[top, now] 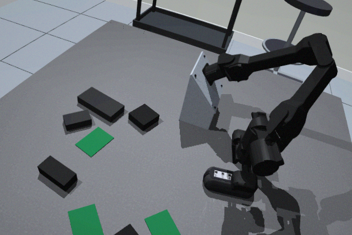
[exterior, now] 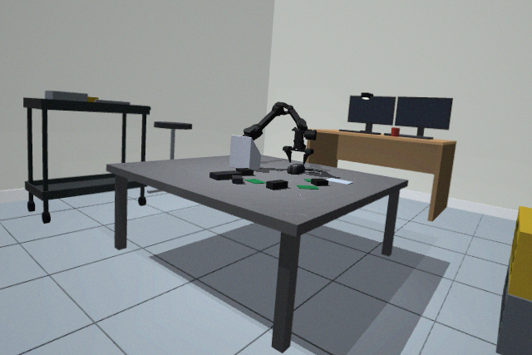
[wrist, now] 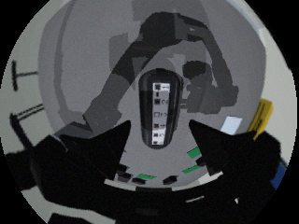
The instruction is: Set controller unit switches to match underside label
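Note:
The dark grey controller unit (top: 227,189) (exterior: 295,169) (wrist: 160,75) lies on the bench with its underside facing up; its switches are hidden. The white label (top: 222,174) (wrist: 163,108) shows in the wrist view as a row of squares. Squares 1, 2 and 4 look filled and square 3 looks empty; 5 and 6 look dark but are small and less clear. My gripper (exterior: 297,163) (wrist: 161,122) is open and empty above the unit, with its fingertips on either side of it in the wrist view. The arm hides one end of the unit in the top view.
A grey slanted bracket (top: 195,104) (exterior: 241,151) stands near the arm's base. Several black blocks (top: 100,103) (exterior: 276,184) and green plates (top: 94,141) (exterior: 307,187) lie on the bench. A pale flat sheet (exterior: 339,180) (wrist: 231,124) lies beyond them.

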{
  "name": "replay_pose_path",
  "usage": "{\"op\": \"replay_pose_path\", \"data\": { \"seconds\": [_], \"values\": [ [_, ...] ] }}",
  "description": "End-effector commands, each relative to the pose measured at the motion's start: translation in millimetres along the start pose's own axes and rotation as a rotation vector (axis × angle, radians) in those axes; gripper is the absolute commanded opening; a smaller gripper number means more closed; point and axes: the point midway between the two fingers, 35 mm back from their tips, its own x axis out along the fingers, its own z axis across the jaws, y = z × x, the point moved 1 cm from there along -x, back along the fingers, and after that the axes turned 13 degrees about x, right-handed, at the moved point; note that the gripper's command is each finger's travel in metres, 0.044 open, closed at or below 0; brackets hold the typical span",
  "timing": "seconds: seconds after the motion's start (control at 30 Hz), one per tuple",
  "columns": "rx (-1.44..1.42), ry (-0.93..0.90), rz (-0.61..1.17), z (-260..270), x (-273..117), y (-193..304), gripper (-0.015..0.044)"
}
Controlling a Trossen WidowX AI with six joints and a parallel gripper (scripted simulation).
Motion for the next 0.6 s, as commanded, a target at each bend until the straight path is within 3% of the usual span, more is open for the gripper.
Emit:
{"op": "replay_pose_path", "data": {
  "seconds": [0.0,0.13,0.23,0.57],
  "values": [
    [-0.004,-0.004,-0.004,0.8,-0.1,0.1,0.044],
    [-0.004,-0.004,-0.004,0.8,-0.1,0.1,0.044],
    [0.05,-0.008,-0.002,0.4,-0.4,-0.1,0.0361],
    [0.857,-0.056,0.05,-5.8,-4.9,-2.9,0.0099]
  ]
}}
